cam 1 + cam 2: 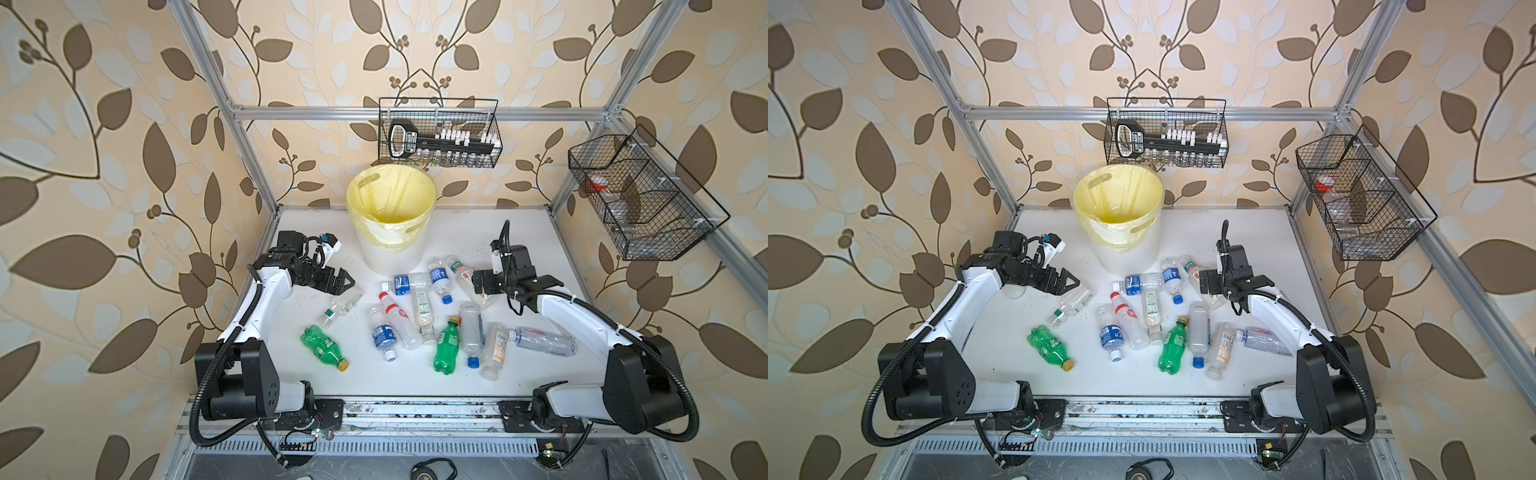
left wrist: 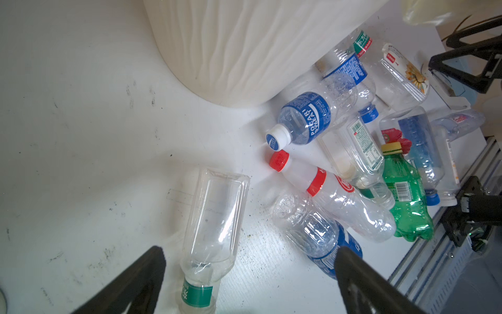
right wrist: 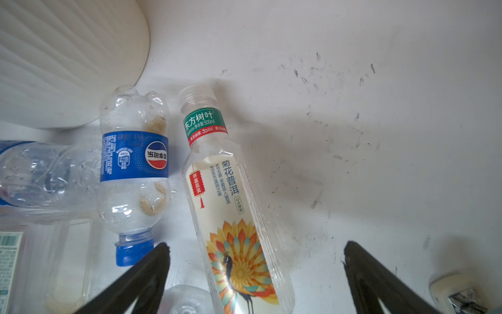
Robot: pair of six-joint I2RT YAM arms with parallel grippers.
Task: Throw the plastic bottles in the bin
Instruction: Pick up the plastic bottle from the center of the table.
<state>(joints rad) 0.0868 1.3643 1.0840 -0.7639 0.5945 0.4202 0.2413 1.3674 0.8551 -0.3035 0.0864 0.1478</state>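
Note:
The white ribbed bin [image 1: 386, 253] with its yellow liner stands at the back middle of the table. Several plastic bottles lie in front of it, among them two green ones [image 1: 324, 347] [image 1: 446, 347]. My left gripper [image 1: 343, 284] hangs open above a clear bottle with a green neck band [image 2: 214, 217], which lies between its spread fingers [image 2: 152, 271] untouched. My right gripper [image 1: 478, 286] is open over a clear bottle with a peacock label [image 3: 225, 190]; that bottle lies between the jaws, which stand clear of it. A blue-labelled bottle [image 3: 134, 163] lies beside it.
A black wire basket [image 1: 440, 133] with small vials hangs on the back rail above the bin. Another wire basket [image 1: 640, 195] hangs on the right frame. Aluminium posts [image 1: 249, 158] bound the table, and a metal rail [image 1: 415, 409] runs along its front edge.

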